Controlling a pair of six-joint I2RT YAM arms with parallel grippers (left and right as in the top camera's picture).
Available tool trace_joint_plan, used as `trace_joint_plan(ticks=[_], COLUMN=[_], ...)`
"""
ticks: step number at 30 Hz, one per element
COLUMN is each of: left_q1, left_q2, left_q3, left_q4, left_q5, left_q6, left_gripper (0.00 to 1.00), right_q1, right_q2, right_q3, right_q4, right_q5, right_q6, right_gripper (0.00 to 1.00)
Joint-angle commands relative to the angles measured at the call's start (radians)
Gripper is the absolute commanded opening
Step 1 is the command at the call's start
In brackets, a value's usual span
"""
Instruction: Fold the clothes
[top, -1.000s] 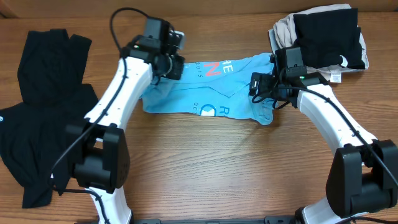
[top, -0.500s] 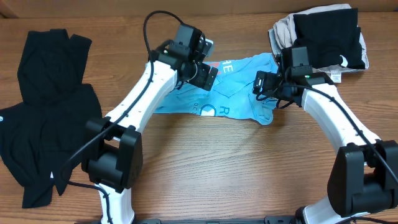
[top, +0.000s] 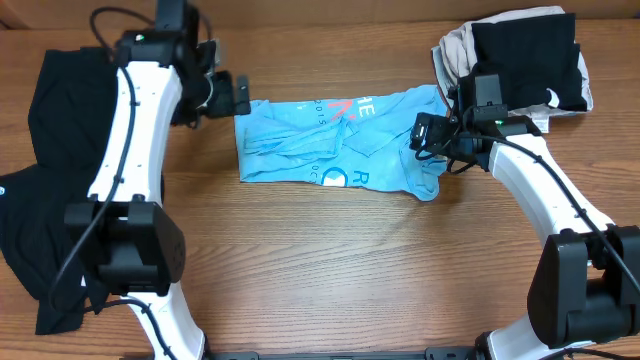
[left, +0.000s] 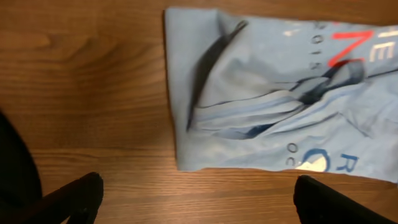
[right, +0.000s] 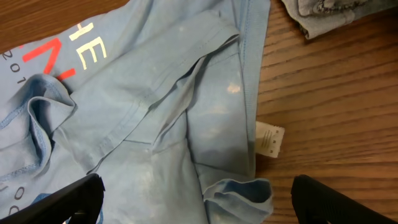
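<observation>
The light blue T-shirt (top: 340, 140) with red and white lettering lies rumpled at the table's back centre, with folds across its left half. My left gripper (top: 238, 97) stands open just off the shirt's left edge. In the left wrist view this gripper (left: 198, 205) hangs over bare wood, the shirt (left: 267, 93) just beyond its fingertips. My right gripper (top: 420, 135) is open above the shirt's right end. In the right wrist view its jaws (right: 198, 202) straddle a sleeve of the shirt (right: 155, 106) and hold nothing. A large black garment (top: 60, 180) lies spread at the far left.
A folded pile of beige and black clothes (top: 520, 60) sits at the back right, its edge (right: 323, 12) showing in the right wrist view. A white label (right: 269, 139) sticks out from the shirt's side. The wooden table (top: 340, 270) shows bare in front of the shirt.
My left gripper was shut at the shirt's left edge, moved right over the shirt, opened and swung back left off the cloth. The right arm has barely moved.
</observation>
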Motion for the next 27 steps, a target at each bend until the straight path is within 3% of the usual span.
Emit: trace_joint_plan(ticks=[1, 9, 16, 19, 27], left_q1=[-0.028, -0.067, -0.068, -0.076, -0.098], left_q2=[0.011, 0.011, 0.011, 0.011, 0.011], left_q3=[-0.094, -0.264, -0.359, -0.383, -0.397], left_q4=[0.044, 0.240, 0.388, 0.433, 0.517], left_q5=[0.062, 0.074, 0.056, -0.028, -0.036], left_q6=[-0.008, -0.010, -0.047, -0.072, -0.077], left_gripper=[0.94, 0.70, 0.57, 0.57, 0.50], right_q1=[-0.001, -0.001, -0.001, -0.001, -0.001], right_q2=[-0.031, -0.031, -0.031, -0.031, -0.031], right_q3=[0.027, 0.027, 0.027, 0.027, 0.027], right_q4=[0.006, -0.005, -0.006, -0.006, -0.006], right_q5=[-0.009, -0.010, -0.009, -0.009, -0.009], right_q6=[-0.003, -0.003, -0.003, -0.003, -0.003], right_gripper=[1.00, 1.00, 1.00, 1.00, 1.00])
